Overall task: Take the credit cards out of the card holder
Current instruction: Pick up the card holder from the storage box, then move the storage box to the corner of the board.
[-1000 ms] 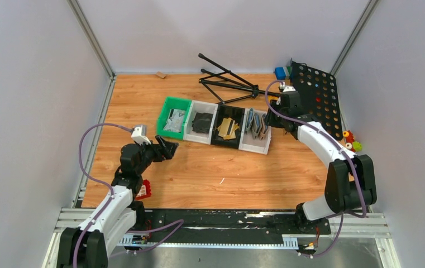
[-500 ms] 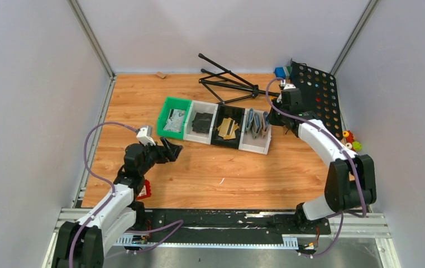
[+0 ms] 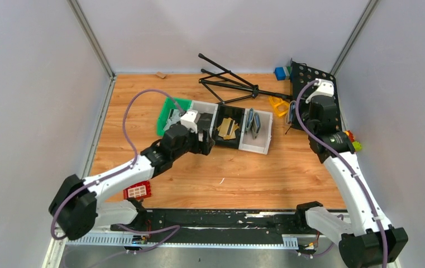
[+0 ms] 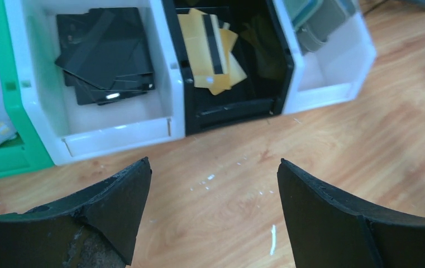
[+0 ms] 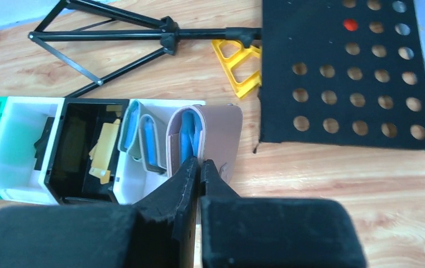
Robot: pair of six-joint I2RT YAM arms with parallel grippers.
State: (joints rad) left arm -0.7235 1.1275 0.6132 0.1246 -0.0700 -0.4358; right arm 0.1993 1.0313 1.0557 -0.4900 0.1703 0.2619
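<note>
My right gripper [image 5: 200, 164] is shut on the lower edge of the card holder [image 5: 221, 134], a salmon-tan wallet with a blue lining, folded and held edge-on. In the top view the card holder [image 3: 291, 110] hangs off the table, right of the bins, at my right gripper [image 3: 298, 118]. No card shows inside it. Black credit cards [image 4: 106, 53] lie piled in a white bin [image 4: 115, 131]. My left gripper [image 4: 213, 178] is open and empty, well above the wood just in front of the bins, and in the top view the left gripper [image 3: 206, 140] sits at the row's near side.
The right-hand white bin [image 3: 254, 146] holds other grey-blue holders [image 5: 140, 139]. Yellow cards [image 4: 213, 50] fill the black bin, and a green bin [image 3: 164, 117] ends the row. Behind lie a black tripod [image 3: 229, 81], a perforated black board [image 3: 316, 89], a yellow piece [image 3: 278, 105]. A red brick [image 3: 138, 191] sits front left.
My right gripper closed on the card holder in the right bin, lifted it out and carried it right. My left arm swung forward and right to the front of the bins, still open.
</note>
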